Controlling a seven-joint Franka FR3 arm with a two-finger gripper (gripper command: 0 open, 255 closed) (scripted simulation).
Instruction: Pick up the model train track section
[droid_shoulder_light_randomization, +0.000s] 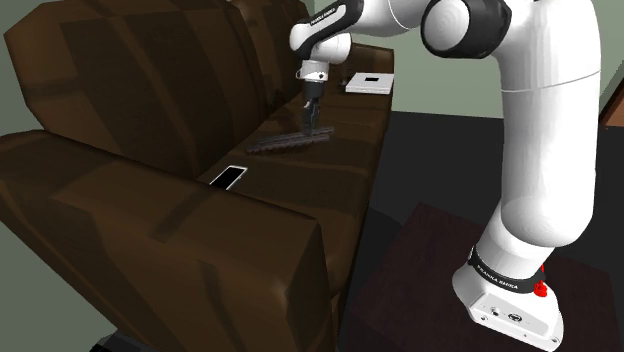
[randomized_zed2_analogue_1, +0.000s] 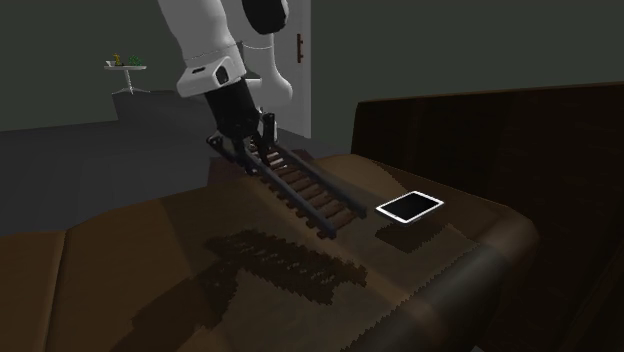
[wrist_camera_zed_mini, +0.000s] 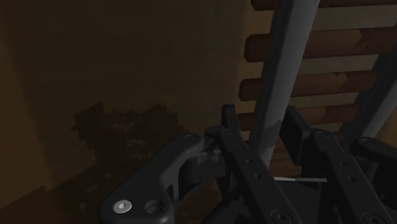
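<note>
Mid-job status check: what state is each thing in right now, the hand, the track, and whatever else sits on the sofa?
hand: shut on one rail of the track section.
track section: held at one end, lifted clear of the sofa seat, its shadow cast below it.
phone: lying flat on the sofa seat, dark screen up.
flat white box: lying flat at the sofa's far end.

The white arm (droid_shoulder_light_randomization: 545, 150) had a dark band (droid_shoulder_light_randomization: 500, 273) low down near its foot, and the small white letters on that band read "FRANKA EMIKA". More tiny dark letters stood on the white part of the arm just above the gripper (droid_shoulder_light_randomization: 311, 124), but they were too small to read. A little dark mark sat on the white foot (droid_shoulder_light_randomization: 505, 300), and it could not be read either.
</note>
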